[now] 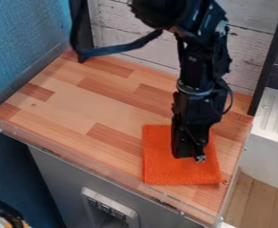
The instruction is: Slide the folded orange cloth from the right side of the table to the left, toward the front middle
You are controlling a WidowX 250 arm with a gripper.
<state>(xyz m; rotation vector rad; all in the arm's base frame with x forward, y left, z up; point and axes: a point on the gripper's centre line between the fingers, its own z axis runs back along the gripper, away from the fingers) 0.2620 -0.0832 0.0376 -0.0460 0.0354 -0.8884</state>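
At the lower left corner of the view, a dark object with a pale part (pixel 2 213) shows partly. Beside it stands a smooth grey cabinet (pixel 52 178), its front fitted with a light grey panel (pixel 110 199) that has a row of small dark squares. Above the cabinet, a clear, thin edging strip (pixel 76 156) runs along the near side of a worktop of reddish and pale wooden blocks (pixel 94 104).

A square, bright orange, soft-looking cloth (pixel 165 171) lies flat on the near right part of the worktop, close to its right edge. The black two-finger gripper (pixel 189 156) points down over the upper middle of the cloth, covering part of it. Whether it is released, clenched or grasping the cloth cannot be told, nor whether the two touch.

The black robot arm (pixel 198 67) comes in from the top edge, a thick dark cable (pixel 120 48) looping out to its left. To the right of the worktop is a white ribbed unit (pixel 275 120), with pale wooden flooring (pixel 263 196) below it. Farthest back are whitewashed planks (pixel 248 49) between dark uprights (pixel 269 58), and a textured blue wall (pixel 22 40) rises at left.
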